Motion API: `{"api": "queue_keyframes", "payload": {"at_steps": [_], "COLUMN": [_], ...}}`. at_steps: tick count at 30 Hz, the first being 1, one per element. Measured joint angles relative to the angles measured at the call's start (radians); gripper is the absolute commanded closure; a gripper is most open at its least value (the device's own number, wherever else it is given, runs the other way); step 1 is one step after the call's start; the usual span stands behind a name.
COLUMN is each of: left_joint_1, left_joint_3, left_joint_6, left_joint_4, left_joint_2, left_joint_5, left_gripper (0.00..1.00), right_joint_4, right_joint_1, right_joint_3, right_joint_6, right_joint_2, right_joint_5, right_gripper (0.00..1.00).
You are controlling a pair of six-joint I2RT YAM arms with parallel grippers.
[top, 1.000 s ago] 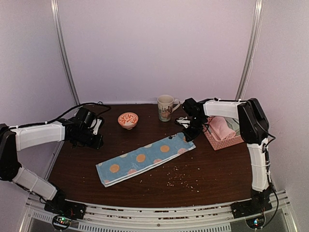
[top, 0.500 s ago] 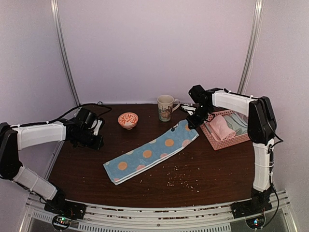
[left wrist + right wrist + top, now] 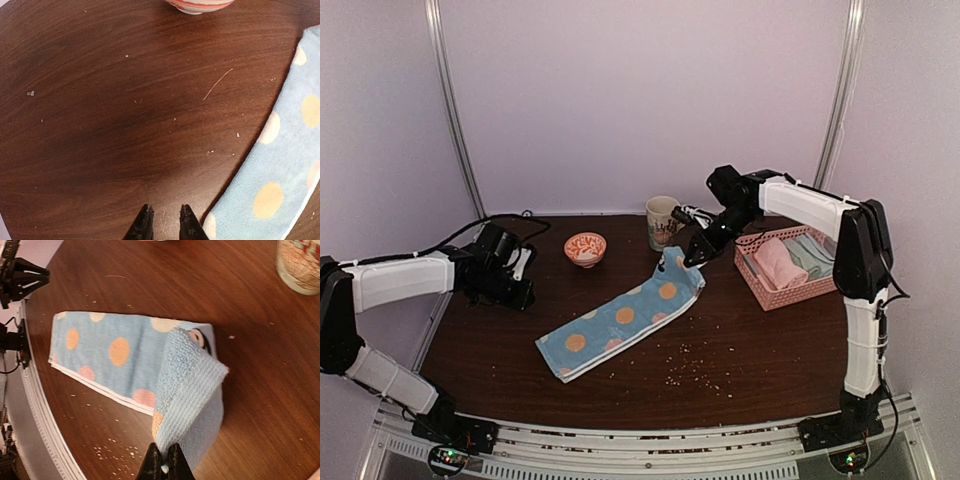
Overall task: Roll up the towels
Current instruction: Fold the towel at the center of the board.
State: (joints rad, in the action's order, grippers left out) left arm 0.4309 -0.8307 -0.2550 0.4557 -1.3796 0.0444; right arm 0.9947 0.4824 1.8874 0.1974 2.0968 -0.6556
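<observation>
1. The right end effector (image 3: 688,260) has its jaws pressed together on the far end of the light blue terry towel with orange and pink dots (image 3: 620,325). In the right wrist view the pinched edge sits right at the fingertips (image 3: 161,464).
2. That end is raised off the dark wooden counter (image 3: 770,350) and folded back over the strip, showing its plain blue underside. The rest of the towel lies flat, running diagonally toward the near left.
3. The left end effector (image 3: 164,216) has its jaws a narrow gap apart with nothing between them. It hangs over bare wood, and the towel's long edge is just to its right in the left wrist view.
4. Bare counter lies on both sides of the strip. Crumbs (image 3: 690,365) are scattered on the near-right side.
5. Behind the towel stand a patterned ceramic mug (image 3: 662,222) and a small orange-and-white bowl (image 3: 585,248).
6. At the right edge, apart from the towel, sits a pink plastic lattice basket (image 3: 775,293). It holds a rolled pale pink towel (image 3: 778,262) and a sage green towel (image 3: 812,252).
</observation>
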Motion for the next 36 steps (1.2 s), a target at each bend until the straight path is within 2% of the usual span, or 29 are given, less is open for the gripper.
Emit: {"api": "queue_keyframes", "payload": {"at_steps": [8,14,17,23,28,36], "left_joint_1": [0.0,0.0,0.0,0.0,0.0,0.011], "left_joint_3": [0.008,0.009,0.019,0.095,0.188,0.263], "left_joint_6": [0.008,-0.006,-0.031,-0.15,-0.272,-0.391], "left_joint_4": [0.006,0.015,0.018,0.052,0.097,0.1], "left_joint_2": [-0.026,-0.019,0.0,0.038,0.139,0.172], "left_joint_5": [0.004,-0.011,-0.034,-0.101,-0.166,-0.258], "left_gripper": [0.83,0.82,0.85,0.93,0.99,1.0], "right_joint_4": [0.004,-0.035,-0.056,-0.135,-0.202,-0.267], "right_joint_1": [0.137,0.239,0.276,0.34,0.372,0.431], "right_joint_3": [0.047,0.075,0.102,0.158,0.18,0.222], "right_joint_6": [-0.05,-0.122,-0.159,-0.255,-0.346,-0.428], "right_joint_2": [0.072,0.114,0.137,0.203,0.223,0.288], "right_joint_5": [-0.163,-0.196,-0.204,-0.224,-0.224,-0.223], "right_gripper": [1.0,1.0,1.0,1.0,1.0,1.0]}}
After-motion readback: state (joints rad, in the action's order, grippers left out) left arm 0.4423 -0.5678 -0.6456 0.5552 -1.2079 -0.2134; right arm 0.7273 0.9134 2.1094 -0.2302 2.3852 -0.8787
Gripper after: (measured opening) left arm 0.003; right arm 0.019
